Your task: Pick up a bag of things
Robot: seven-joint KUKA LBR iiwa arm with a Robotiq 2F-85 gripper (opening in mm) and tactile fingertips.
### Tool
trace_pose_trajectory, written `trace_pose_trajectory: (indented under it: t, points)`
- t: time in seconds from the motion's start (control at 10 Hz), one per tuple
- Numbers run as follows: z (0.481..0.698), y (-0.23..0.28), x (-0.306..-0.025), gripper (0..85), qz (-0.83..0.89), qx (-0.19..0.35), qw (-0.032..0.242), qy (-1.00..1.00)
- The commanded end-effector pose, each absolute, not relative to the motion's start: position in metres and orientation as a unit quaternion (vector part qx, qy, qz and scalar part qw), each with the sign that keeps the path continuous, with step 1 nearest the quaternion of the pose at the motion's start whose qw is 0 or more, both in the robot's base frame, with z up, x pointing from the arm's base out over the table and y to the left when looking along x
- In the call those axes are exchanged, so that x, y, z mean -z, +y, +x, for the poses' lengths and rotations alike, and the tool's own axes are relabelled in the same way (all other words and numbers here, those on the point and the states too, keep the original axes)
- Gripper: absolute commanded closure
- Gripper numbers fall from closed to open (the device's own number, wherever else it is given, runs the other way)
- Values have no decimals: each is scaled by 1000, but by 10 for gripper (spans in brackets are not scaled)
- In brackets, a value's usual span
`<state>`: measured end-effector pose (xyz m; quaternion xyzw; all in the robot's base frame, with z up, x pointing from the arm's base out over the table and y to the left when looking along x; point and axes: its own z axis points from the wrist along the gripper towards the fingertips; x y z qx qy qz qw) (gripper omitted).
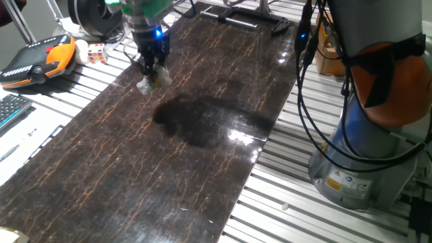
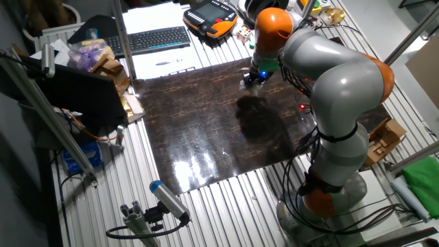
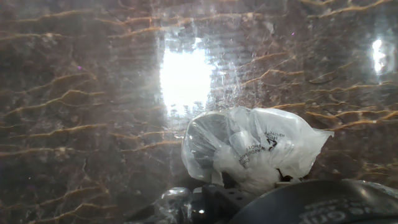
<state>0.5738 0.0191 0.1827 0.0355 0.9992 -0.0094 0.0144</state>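
Observation:
The bag of things (image 1: 152, 80) is a small wrinkly clear plastic bag with white bits showing through. It hangs from my gripper (image 1: 151, 69) at the far left of the dark marble-pattern tabletop (image 1: 202, 155). The fingers are shut on the bag's top, and the bag appears to be well above the surface. In the hand view the bag (image 3: 249, 148) fills the lower middle, close to the camera, with printed text on it and a dark item inside. In the other fixed view the gripper (image 2: 252, 77) holds the bag (image 2: 247, 83) near the tabletop's far edge.
A multicoloured puzzle cube (image 1: 97, 52) and an orange teach pendant (image 1: 40, 59) lie left of the tabletop, with a keyboard (image 1: 10, 108) nearer. A black bar (image 1: 250, 19) lies at the far end. The arm's base (image 1: 364, 155) stands at the right.

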Motion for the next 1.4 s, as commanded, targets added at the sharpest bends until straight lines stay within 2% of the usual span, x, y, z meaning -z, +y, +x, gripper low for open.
trace_pose_trajectory:
  t: [0.0, 0.5, 0.7, 1.3]
  points:
    - [573, 18, -184, 843, 34, 9, 14, 999]
    - [569, 17, -203, 843, 37, 7, 7, 999]
    - [567, 16, -205, 843, 29, 14, 16, 999]
    - [561, 12, -210, 843, 22, 15, 20, 999]
